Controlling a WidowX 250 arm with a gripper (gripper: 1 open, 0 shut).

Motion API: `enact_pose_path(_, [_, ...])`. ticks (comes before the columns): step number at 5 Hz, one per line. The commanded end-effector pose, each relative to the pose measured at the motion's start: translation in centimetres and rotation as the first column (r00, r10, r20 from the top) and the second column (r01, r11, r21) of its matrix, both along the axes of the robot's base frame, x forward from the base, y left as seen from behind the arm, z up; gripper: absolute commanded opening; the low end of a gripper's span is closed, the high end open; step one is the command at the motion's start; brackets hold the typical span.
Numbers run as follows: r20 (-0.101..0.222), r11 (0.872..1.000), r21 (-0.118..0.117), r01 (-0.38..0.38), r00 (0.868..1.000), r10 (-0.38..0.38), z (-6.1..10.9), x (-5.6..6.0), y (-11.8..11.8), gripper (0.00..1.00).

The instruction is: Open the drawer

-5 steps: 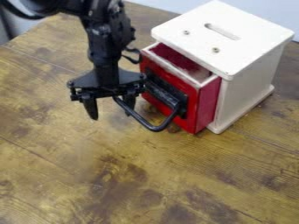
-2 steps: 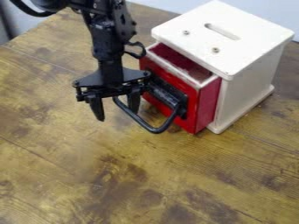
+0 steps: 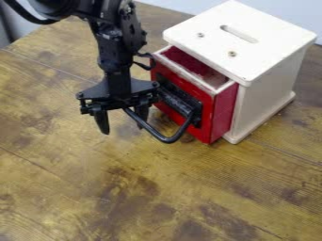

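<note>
Fingers spread, the gripper (image 3: 123, 125) reaches into the black loop handle's near-left end, barely moved from a moment ago. Right of it, the red drawer (image 3: 212, 111) sits slightly out of the white cabinet (image 3: 265, 66), so opening seems begun but unfinished.

High and close, facing the cabinet (image 3: 251, 56).
Looking steeply down from its drawer-front side, near enough to catch the whole cabinet and some tabletop (image 3: 75, 179) beside it.
</note>
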State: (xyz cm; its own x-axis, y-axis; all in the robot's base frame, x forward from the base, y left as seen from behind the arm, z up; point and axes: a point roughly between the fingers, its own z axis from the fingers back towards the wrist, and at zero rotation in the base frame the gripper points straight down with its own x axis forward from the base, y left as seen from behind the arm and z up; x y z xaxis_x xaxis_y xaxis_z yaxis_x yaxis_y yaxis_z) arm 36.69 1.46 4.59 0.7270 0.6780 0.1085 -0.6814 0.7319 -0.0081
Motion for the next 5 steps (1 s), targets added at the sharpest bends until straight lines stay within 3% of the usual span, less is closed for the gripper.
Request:
enact_pose_path(1, [0.126,0.996,0.033,-0.081,0.989,0.077,3.1,0.3,1.5,0.00])
enact_pose_path(2, [0.111,0.993,0.039,-0.113,0.988,0.109,2.8,0.1,2.8,0.00])
enact_pose_path(3, [0.094,0.994,0.042,-0.101,0.991,0.097,3.2,0.5,2.2,0.00])
enact_pose_path(4, [0.089,0.996,0.027,-0.090,0.992,0.087,3.6,0.9,1.7,0.00])
enact_pose_path(5, [0.092,0.987,0.002,-0.161,0.983,0.160,2.6,0.9,1.3,0.00])
